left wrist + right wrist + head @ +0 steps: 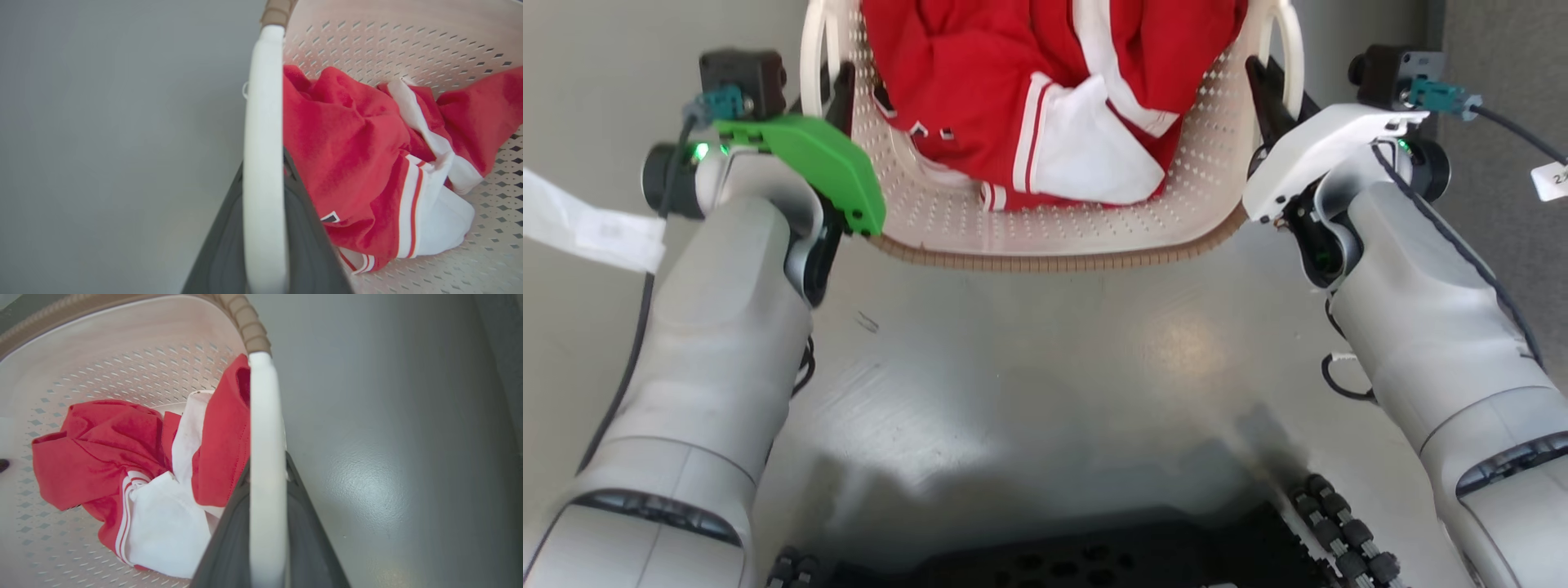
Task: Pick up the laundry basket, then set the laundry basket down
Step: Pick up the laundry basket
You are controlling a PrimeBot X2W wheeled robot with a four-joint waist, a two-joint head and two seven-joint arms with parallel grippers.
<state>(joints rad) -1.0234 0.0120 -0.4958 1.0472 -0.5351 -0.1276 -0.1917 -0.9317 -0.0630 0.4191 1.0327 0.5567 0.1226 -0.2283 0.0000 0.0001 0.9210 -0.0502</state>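
While my left gripper and right gripper each pinch a handle of the basket, it sits between my arms; whether it clears the floor I cannot tell. I judge the pickup in hand: next, both arms must rise together, level.

Floor: smooth grey, slightly glossy | Light: soft pale glare patch right of centre | Marks: small dark scuff left of centre | Shadow: broad, dark, towards the bottom edge | Right edge: darker grey textured strip
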